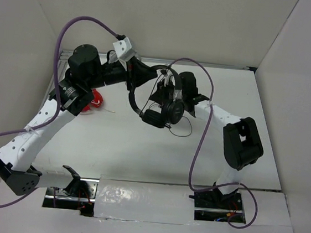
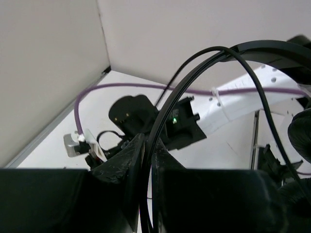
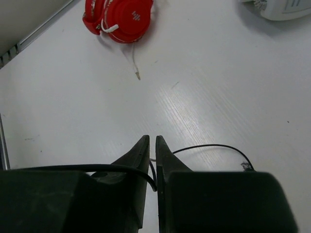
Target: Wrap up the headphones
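Top external view: small black on-ear headphones (image 1: 164,109) are held above the white table (image 3: 218,87), at 12 o'clock from its middle, between both arms. The thin black headband (image 2: 262,47) is clamped in the closed left gripper (image 2: 149,145). The thin black cable (image 3: 214,145) looks pinched in the nearly closed right gripper (image 3: 151,141).

The item is judged light: the headband is springy and stiff enough to grip, the round ear pads (image 1: 154,118) are soft, and the cable is limp, slippery and easily snagged. The headband is judged the best hold, with the cable taken near the cups.

The plug end is not made out, and the cable's route to the cups is lost against black parts. The cups are cut off at 3 o'clock in the left wrist view. Red plastic headphones (image 3: 124,17) lie at 9 o'clock of the black pair. A white object (image 3: 284,7) at 1 o'clock in the right wrist view is cut off and unidentified.
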You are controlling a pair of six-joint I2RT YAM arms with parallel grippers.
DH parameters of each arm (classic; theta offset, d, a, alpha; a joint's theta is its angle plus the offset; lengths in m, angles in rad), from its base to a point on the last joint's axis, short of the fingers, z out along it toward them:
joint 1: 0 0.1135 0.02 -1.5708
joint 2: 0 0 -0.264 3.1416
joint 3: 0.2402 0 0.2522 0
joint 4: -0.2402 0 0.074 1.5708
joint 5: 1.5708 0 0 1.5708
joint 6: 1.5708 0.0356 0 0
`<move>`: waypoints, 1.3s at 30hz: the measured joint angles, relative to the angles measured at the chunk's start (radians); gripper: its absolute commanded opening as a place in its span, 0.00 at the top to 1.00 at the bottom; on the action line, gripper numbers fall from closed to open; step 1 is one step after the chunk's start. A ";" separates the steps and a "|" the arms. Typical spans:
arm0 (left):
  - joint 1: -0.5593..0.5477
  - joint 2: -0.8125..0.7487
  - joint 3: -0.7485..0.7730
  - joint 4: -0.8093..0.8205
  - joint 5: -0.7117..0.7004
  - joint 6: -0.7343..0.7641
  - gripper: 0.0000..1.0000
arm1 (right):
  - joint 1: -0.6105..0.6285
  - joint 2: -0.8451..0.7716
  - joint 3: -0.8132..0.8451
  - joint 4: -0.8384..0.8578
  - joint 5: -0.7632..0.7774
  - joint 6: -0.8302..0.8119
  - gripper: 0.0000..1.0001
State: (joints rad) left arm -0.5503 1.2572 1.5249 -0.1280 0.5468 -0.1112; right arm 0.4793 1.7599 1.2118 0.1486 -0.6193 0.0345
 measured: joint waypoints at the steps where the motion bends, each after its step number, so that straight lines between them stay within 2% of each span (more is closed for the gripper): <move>1: 0.000 0.000 0.012 -0.008 -0.011 -0.004 1.00 | 0.006 0.009 0.000 0.013 -0.003 0.006 0.83; 5: 0.002 0.000 0.070 -0.038 -0.076 -0.021 1.00 | 0.044 0.044 -0.007 0.067 -0.030 0.033 0.88; 18: 0.005 0.004 0.182 -0.086 -0.264 -0.025 1.00 | 0.127 0.114 -0.111 0.224 -0.105 0.106 0.87; 21: 0.005 0.006 0.209 -0.082 -0.338 -0.024 1.00 | 0.143 0.114 -0.175 0.276 -0.108 0.116 0.93; 22: 0.005 0.010 0.220 -0.083 -0.361 -0.023 1.00 | 0.147 0.114 -0.208 0.290 -0.111 0.121 1.00; 26: 0.006 0.045 0.239 -0.108 -0.451 -0.011 1.00 | 0.163 0.102 -0.331 0.359 -0.132 0.151 1.00; 31: 0.029 0.148 0.247 -0.097 -0.633 0.004 1.00 | 0.219 0.023 -0.486 0.380 -0.085 0.173 1.00; 37: 0.095 0.298 0.269 -0.069 -0.874 0.009 1.00 | 0.343 -0.180 -0.587 0.337 0.058 0.181 1.00; 39: 0.107 0.323 0.269 -0.055 -0.904 0.009 1.00 | 0.367 -0.258 -0.607 0.303 0.129 0.183 1.00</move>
State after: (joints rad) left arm -0.4435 1.5803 1.7939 -0.1829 -0.3573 -0.1020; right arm 0.8463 1.5017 0.6048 0.4519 -0.4904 0.2176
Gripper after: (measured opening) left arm 0.216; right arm 0.015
